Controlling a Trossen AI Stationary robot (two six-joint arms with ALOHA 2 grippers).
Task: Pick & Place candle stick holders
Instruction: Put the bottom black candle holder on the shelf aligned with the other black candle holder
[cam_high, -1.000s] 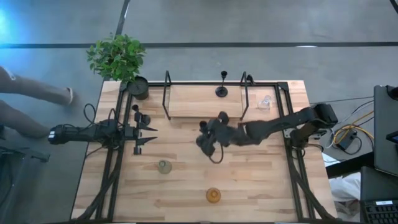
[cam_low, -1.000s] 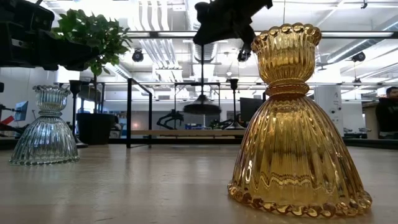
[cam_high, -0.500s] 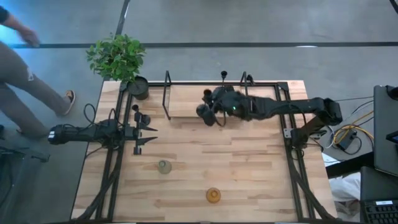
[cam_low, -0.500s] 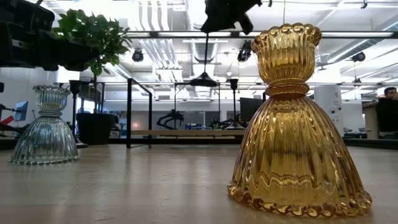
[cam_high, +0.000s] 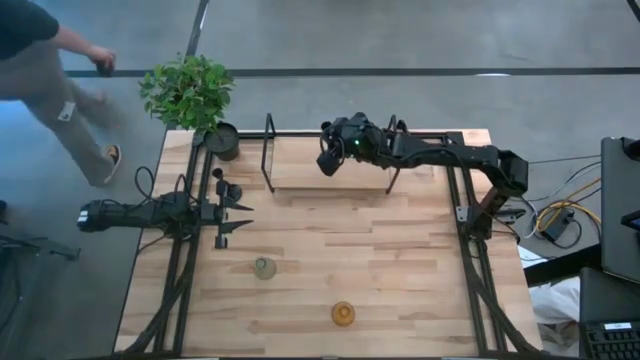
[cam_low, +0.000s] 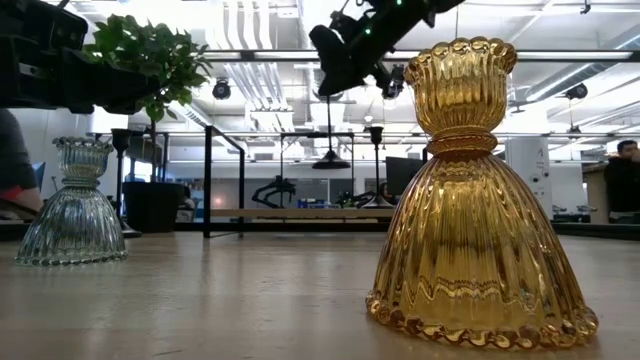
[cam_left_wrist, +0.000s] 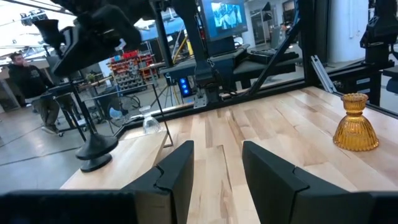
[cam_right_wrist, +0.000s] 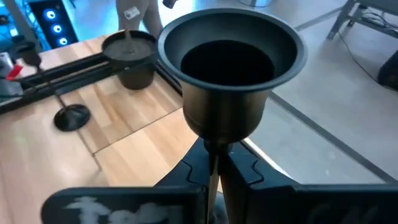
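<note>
Your right gripper (cam_high: 328, 160) reaches over the raised shelf (cam_high: 300, 165) at the far middle of the table (cam_high: 400, 290), its fingers (cam_right_wrist: 239, 165) pinched tight on the thin stem of a black candle stick holder (cam_right_wrist: 231, 68); in the right wrist view the holder's dark cup fills the picture just above the closed fingertips. In the low view that holder hangs in the air under the arm, its round base clear of the shelf below. Your left gripper (cam_high: 240, 215) waits at the left side of the table, its two fingers (cam_left_wrist: 177, 171) standing partly apart with only bare wood between them. One more black holder stands just beside it, close to the left frame rail. The grey-green glass holder (cam_high: 264, 268) stands on the near part of the table, and the amber glass holder (cam_high: 343, 314) stands nearer still to the front edge; the two are well apart. Another black holder (cam_left_wrist: 93, 146) stands on the shelf in the left wrist view, with the clear glass holder (cam_left_wrist: 149, 124) beyond it. A potted plant (cam_high: 190, 95) stands at the far left corner. A person (cam_high: 50, 60) walks on the floor beyond that corner. You will find no legible writing or brand mark on any holder; the screens in the room behind are too small to read.
</note>
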